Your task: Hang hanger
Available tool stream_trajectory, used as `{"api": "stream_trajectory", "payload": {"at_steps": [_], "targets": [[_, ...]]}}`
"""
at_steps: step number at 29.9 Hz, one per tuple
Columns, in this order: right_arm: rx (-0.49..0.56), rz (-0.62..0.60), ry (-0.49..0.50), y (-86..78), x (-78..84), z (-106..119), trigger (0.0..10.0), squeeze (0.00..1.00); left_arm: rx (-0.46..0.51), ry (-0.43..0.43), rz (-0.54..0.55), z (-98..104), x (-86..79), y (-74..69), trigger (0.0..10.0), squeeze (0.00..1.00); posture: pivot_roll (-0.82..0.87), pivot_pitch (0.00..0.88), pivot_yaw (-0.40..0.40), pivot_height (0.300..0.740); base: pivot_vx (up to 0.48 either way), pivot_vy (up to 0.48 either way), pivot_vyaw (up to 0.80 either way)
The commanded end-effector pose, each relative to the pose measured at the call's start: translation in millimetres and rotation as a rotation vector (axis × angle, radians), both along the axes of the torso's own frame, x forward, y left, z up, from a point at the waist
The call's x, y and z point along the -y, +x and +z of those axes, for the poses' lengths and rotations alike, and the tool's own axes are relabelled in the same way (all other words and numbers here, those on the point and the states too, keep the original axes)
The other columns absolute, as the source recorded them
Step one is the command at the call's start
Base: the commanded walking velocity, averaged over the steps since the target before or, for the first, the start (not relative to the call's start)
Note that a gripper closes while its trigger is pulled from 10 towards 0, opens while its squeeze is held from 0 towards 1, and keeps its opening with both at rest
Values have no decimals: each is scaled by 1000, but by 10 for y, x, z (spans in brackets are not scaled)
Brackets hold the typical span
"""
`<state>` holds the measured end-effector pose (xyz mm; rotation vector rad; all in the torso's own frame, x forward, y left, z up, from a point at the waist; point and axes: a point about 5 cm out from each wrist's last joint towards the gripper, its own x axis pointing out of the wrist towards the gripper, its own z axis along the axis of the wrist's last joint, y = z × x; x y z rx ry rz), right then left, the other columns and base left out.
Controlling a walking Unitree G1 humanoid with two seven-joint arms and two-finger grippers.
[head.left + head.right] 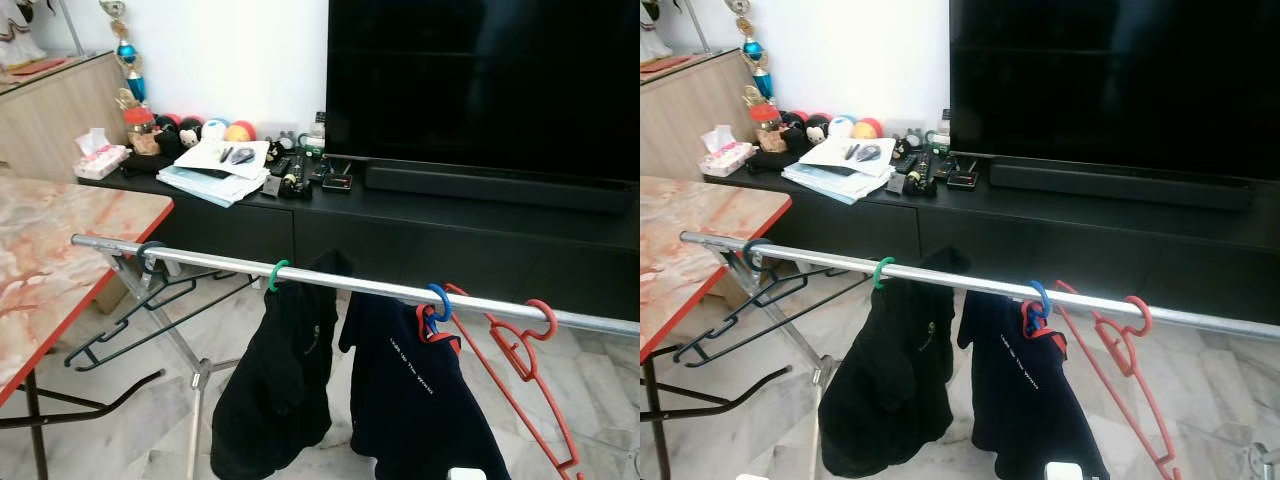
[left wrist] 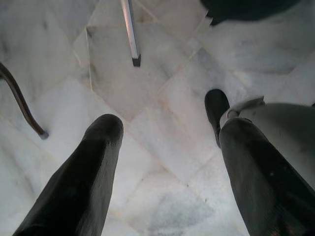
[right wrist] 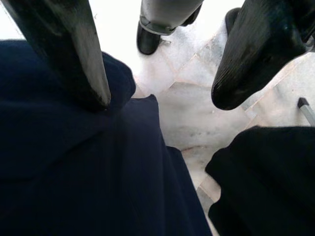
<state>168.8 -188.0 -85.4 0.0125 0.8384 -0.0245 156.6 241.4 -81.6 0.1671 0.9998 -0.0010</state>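
Hangers are strung along the metal rail (image 1: 330, 283) that crosses the scene in front of the robot. Nearest, on the robot's right, a red hanger (image 1: 520, 365) is hooked over the rail and hangs empty, tilted, just beside a blue-hooked hanger (image 1: 437, 303) that carries a dark garment with white lettering (image 1: 415, 400). Further left along the rail, a green hook (image 1: 276, 274) holds a second black garment (image 1: 270, 385), the two garments hanging close together. Towards the rail's left end, a black empty hanger is seen dangling from a dark hook, above the rack's crossed legs (image 1: 200, 375) on the marble floor (image 2: 162, 147).

The left gripper (image 2: 165, 128) is pointed down at that floor with its fingers spread apart and nothing between them; a rack leg's foot and a curved table leg are seen beyond it. The right gripper (image 3: 160, 83) is also held with fingers parted and empty, hanging over dark fabric (image 3: 74, 172), with the robot's foot visible below.

On the robot's left, a marble-patterned table with a red edge (image 1: 60, 260) stands close to the rail's end. Beyond the rail, a low black cabinet (image 1: 420, 230) runs along the wall, bearing papers (image 1: 215, 165), remote controls, coloured balls, a tissue box (image 1: 100, 158) and a trophy (image 1: 128, 60). A large dark television (image 1: 480, 80) with a soundbar beneath it stands on the cabinet's right part.
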Motion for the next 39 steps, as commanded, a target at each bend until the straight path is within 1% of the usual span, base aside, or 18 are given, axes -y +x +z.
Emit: {"api": "stream_trajectory", "payload": {"at_steps": [1,2,4,9,11,15,18,20,22,24,28,29,30,32,34,37,38,39], "targets": [[2,5,9,-23,-8,-7,10000,0,-6,15,-16,-5,-7,-6,10000,0,-46,0,16,740,0,0,0],[199,62,21,256,-58,285,10000,0,-18,18,-42,-16,28,2,10000,0,-52,0,16,740,0,0,0],[327,139,47,401,-144,583,10000,0,-21,29,-72,-23,63,15,10000,0,-58,0,15,740,0,0,0],[382,195,46,443,-159,615,10000,0,-15,30,-67,-24,69,28,10000,0,-60,0,15,740,0,0,0],[408,218,87,456,-196,658,10000,0,-25,27,-70,-32,80,23,10000,0,-69,0,15,740,0,0,0],[484,205,98,164,-44,1031,10000,0,-32,29,-71,-35,73,18,10000,0,-67,0,12,740,0,0,0],[581,189,107,185,-8,1226,10000,0,-43,33,-68,-38,42,-4,10000,0,-76,0,13,740,0,0,0],[601,188,112,191,-2,1267,10000,0,-47,34,-69,-39,35,-9,10000,0,-77,0,14,740,0,0,0],[657,173,133,204,11,1443,10000,0,-55,37,-66,-42,15,-26,10000,0,-75,0,13,740,0,0,0],[731,140,154,253,27,1769,10000,0,-63,39,-65,-41,-8,-38,10000,0,-85,0,16,740,0,0,0],[715,146,107,334,78,1848,10000,0,-76,37,-71,-45,-13,-46,10000,0,-87,0,15,740,0,0,0],[651,176,85,378,96,1801,10000,0,-77,37,-71,-44,-16,-44,10000,0,-86,0,14,740,0,0,0],[651,176,85,378,96,1801,10000,0,-77,37,-71,-44,-16,-44,10000,0,-86,0,14,740,0,0,0],[520,235,-10,425,168,1647,10000,0,-68,27,-64,-42,-3,-33,10000,0,-77,0,8,740,0,0,0],[442,224,-14,448,205,1597,10000,0,-67,26,-65,-41,-1,-30,10000,0,-72,0,7,740,0,0,0],[412,224,-3,499,214,1582,10000,0,-66,24,-67,-42,1,-34,10000,0,-72,0,7,740,0,0,0],[425,225,-3,524,210,1599,10000,890,-66,24,-67,-42,1,-34,10000,0,-72,0,7,740,0,0,0],[438,225,-5,541,208,1613,10000,890,-67,24,-68,-42,1,-34,10000,0,-72,0,7,740,0,0,0]]}}
